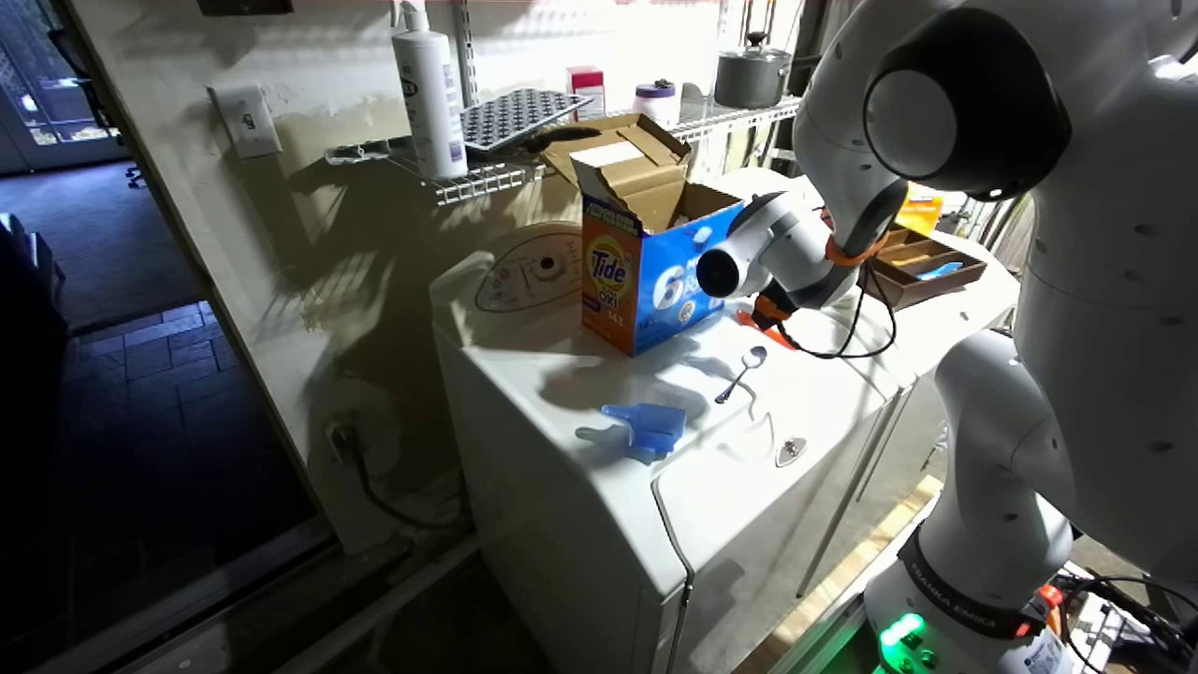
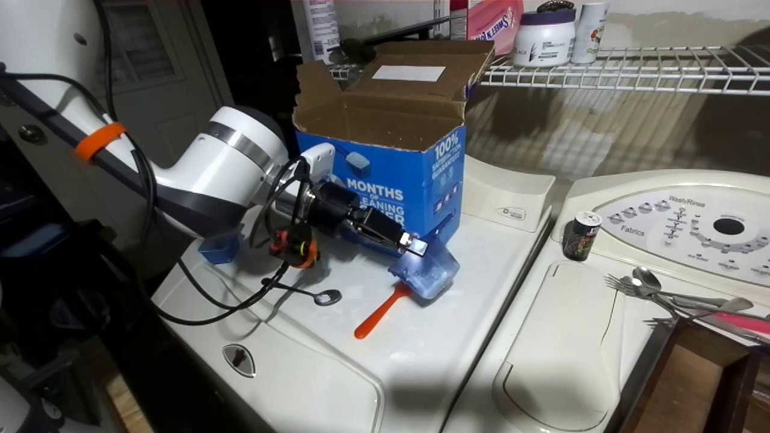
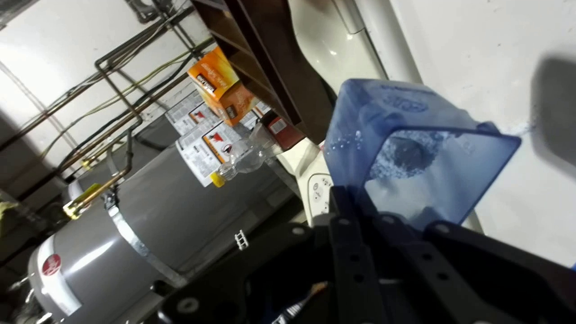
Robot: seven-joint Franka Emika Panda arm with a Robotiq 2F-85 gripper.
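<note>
1. We found the translucent blue plastic scoop (image 3: 400,119) tilted over the smooth white enamel appliance top (image 2: 421,355), its mouth toward the wrist camera, pale grains clinging inside; the raised marks on its wall were too blurred for us to read.
2. We saw the black gripper (image 2: 414,244) with its fingers drawn nearly together, pinching the scoop's thin wall.
3. Just beside the scoop lay a bright orange plastic handle (image 2: 379,316), and near that a silvery metal spoon (image 2: 328,297). A second blue plastic scoop (image 1: 650,426) lay apart from these.
4. Close by stood an open blue-and-orange cardboard box (image 1: 608,267); we read "Tide" and "OXI" on its orange end, "MONTHS OF" and "100% SATISFACTION GUARANTEED" on its blue sides.
5. On the neighbouring cream control panel (image 2: 692,219) we read "Wash/Rinse" and "Fabrics". Before it stood a small dark can (image 2: 580,237), near loose metal cutlery (image 2: 649,282).
6. A white wire shelf (image 2: 631,84) ran above, bearing a pink box (image 2: 493,24) lettered "Sweet".
7. Farther out we saw a patchy plaster wall (image 1: 328,56), a dark tiled floor (image 1: 168,356) through a doorway, and a grey cylindrical tank (image 3: 193,220).
</note>
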